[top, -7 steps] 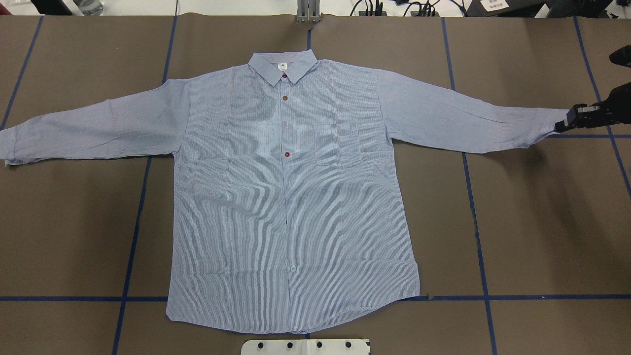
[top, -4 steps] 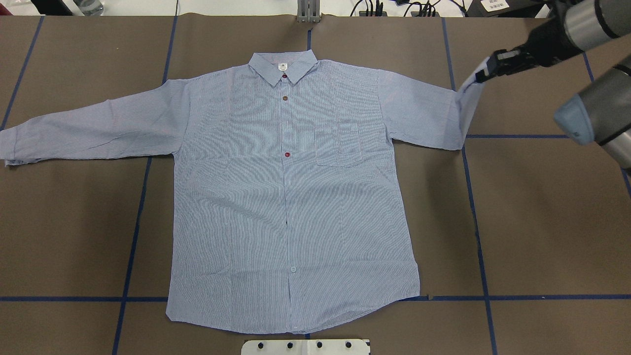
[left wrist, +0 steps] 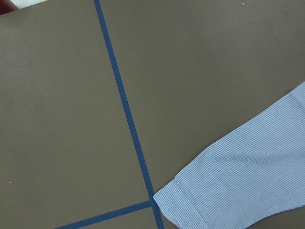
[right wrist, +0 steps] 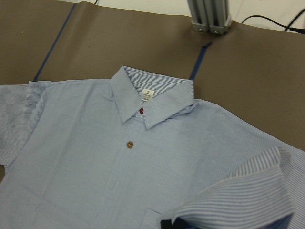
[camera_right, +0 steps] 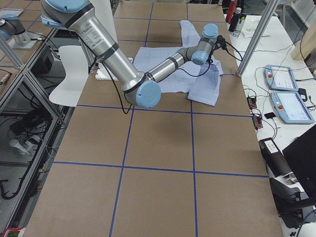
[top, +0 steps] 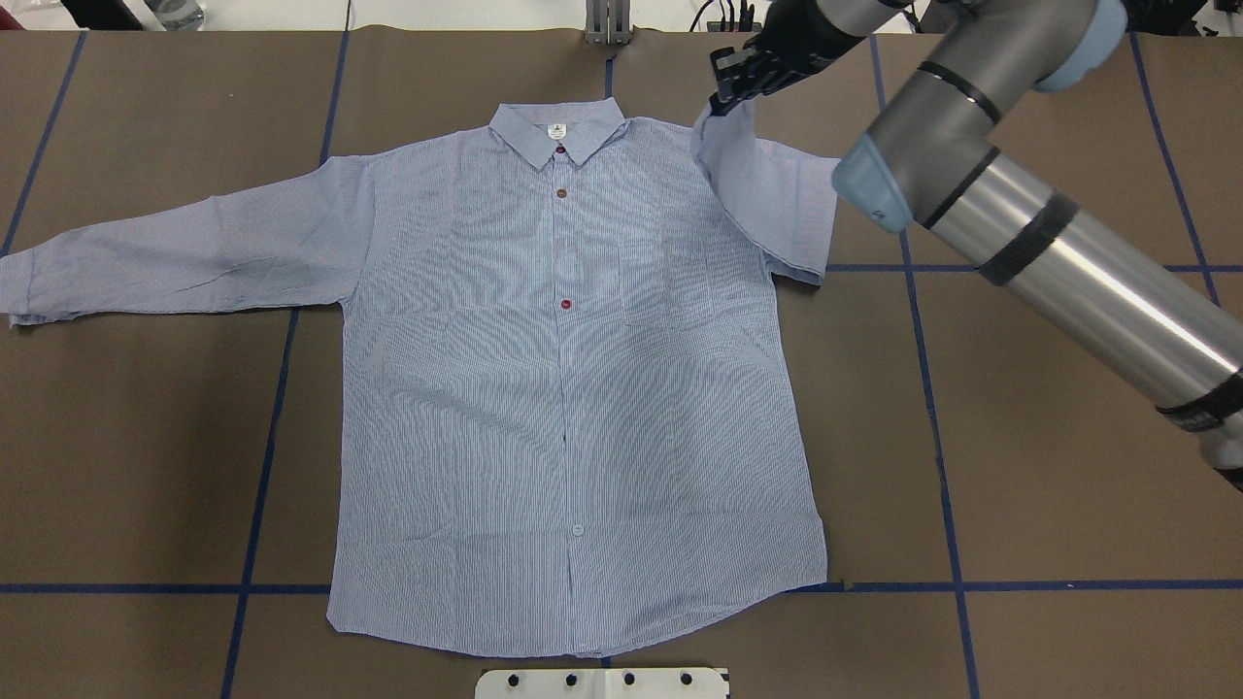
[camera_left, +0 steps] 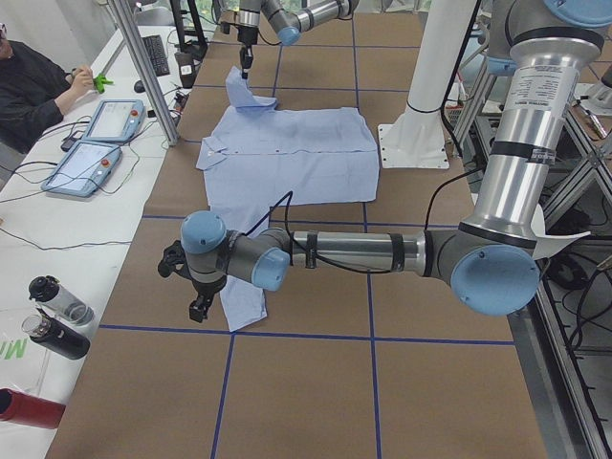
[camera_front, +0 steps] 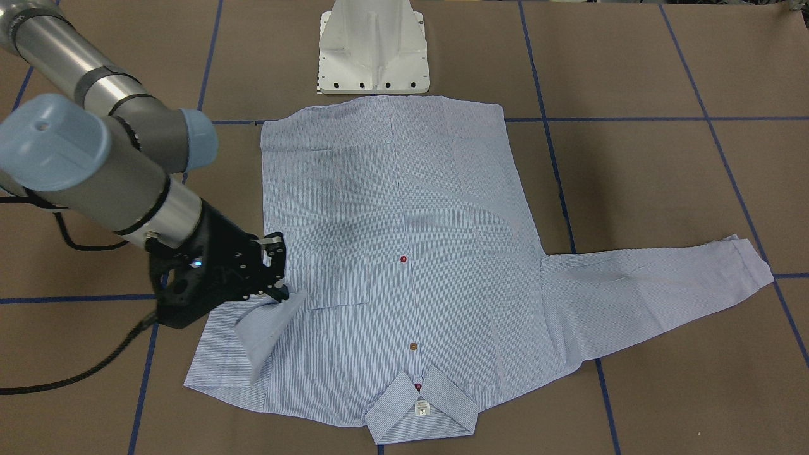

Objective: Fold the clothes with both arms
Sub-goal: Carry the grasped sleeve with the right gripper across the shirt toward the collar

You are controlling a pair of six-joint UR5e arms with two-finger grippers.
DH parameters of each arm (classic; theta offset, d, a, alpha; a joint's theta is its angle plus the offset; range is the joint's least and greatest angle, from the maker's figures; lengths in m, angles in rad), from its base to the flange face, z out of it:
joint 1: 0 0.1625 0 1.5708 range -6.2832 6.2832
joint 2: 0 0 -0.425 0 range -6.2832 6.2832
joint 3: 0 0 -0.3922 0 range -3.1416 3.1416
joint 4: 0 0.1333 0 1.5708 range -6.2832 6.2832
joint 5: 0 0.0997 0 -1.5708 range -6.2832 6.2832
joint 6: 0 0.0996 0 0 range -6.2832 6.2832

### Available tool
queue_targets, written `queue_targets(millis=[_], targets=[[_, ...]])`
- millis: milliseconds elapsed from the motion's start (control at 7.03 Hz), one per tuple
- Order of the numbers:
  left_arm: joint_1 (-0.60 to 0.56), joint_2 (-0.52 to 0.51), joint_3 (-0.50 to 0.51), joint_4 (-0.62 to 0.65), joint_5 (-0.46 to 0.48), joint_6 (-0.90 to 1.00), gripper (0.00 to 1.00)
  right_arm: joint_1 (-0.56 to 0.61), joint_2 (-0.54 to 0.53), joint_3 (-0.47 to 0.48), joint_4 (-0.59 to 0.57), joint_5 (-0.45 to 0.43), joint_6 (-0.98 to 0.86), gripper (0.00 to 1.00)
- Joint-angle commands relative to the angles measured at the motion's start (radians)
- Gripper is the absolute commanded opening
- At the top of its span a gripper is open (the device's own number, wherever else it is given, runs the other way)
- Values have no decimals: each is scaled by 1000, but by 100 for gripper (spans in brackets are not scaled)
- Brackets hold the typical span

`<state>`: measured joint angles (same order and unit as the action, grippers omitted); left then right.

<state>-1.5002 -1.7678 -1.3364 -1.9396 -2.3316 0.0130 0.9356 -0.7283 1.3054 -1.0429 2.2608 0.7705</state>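
On the brown paper-covered worktop (top: 1068, 437), crossed by blue tape lines (top: 932, 388), the thin, finely striped blue-and-white shirt (top: 563, 408) lies flat, front up, collar (top: 555, 131) away from the robot. The right pincer (top: 726, 95), black and blocky, is clenched on the cuff (top: 717, 131) of the sleeve (top: 772, 199) on its side. Since a moment ago it has carried that cuff inward (from past the tape line to above the shoulder), so the sleeve now doubles over itself. The other sleeve (top: 175, 252) lies straight out, lightly creased; the left pincer (camera_left: 198, 306) hangs near its end, and whether it is released or clenched cannot be told.
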Motion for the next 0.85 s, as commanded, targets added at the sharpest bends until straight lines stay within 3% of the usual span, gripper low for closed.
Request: queue_targets(millis=[0, 284, 711], targets=[[0, -2, 56, -56, 0, -8, 99, -93, 218, -168, 1, -104, 1, 0], [-3, 1, 62, -56, 0, -10, 99, -162, 352, -263, 1, -217, 3, 0], [-3, 4, 66, -56, 2, -10, 99, -242, 385, -317, 7, -347, 0, 0]])
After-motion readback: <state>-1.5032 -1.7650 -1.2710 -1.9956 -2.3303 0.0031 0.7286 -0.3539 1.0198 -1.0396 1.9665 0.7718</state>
